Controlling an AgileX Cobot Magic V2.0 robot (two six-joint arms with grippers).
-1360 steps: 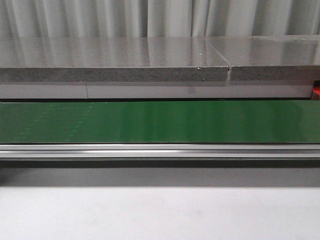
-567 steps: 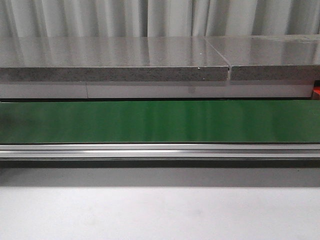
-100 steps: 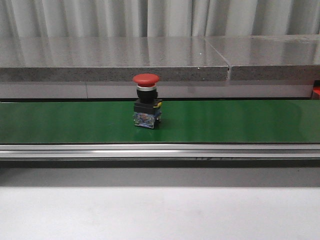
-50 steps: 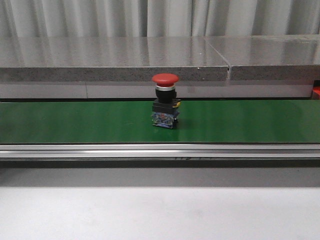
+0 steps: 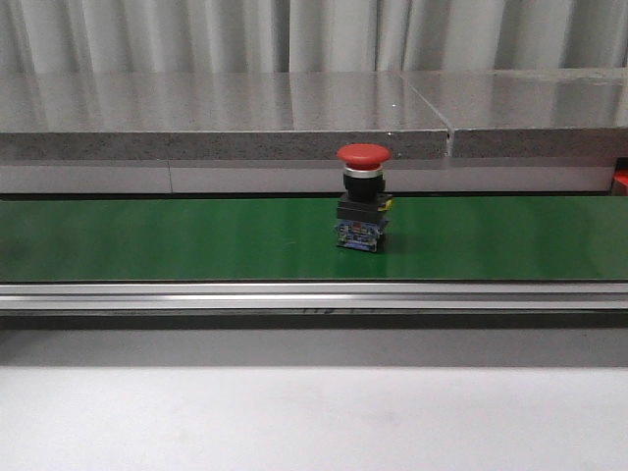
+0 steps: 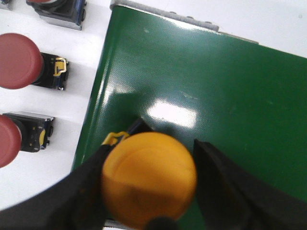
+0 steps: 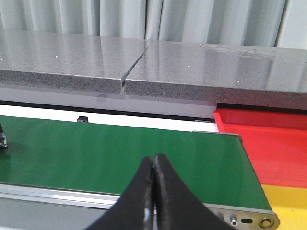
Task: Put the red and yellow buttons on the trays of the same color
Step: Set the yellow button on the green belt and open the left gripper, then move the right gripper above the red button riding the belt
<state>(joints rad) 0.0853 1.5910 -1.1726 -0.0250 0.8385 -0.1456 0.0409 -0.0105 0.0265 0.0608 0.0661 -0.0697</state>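
Observation:
A red button [image 5: 363, 196] with a black base stands upright on the green belt [image 5: 147, 240], just right of the middle in the front view. In the left wrist view a yellow button [image 6: 148, 177] sits between the black fingers of my left gripper [image 6: 149, 158], which is half open above the belt's end [image 6: 216, 86]. My right gripper [image 7: 153, 160] is shut with nothing in it, held level in front of the belt [image 7: 96, 148]. Just past that end of the belt lie a red tray [image 7: 273, 143] and a yellow tray [image 7: 288, 203]. Neither gripper shows in the front view.
Three more red buttons [image 6: 17, 61] [image 6: 7, 141] [image 6: 55, 7] lie on the white surface beside the belt's end. A grey stone ledge [image 5: 226, 118] runs behind the belt, and an aluminium rail [image 5: 314, 294] runs along its front.
The belt was bare several seconds ago. The red button has since appeared on it and has travelled steadily to the right over the last second.

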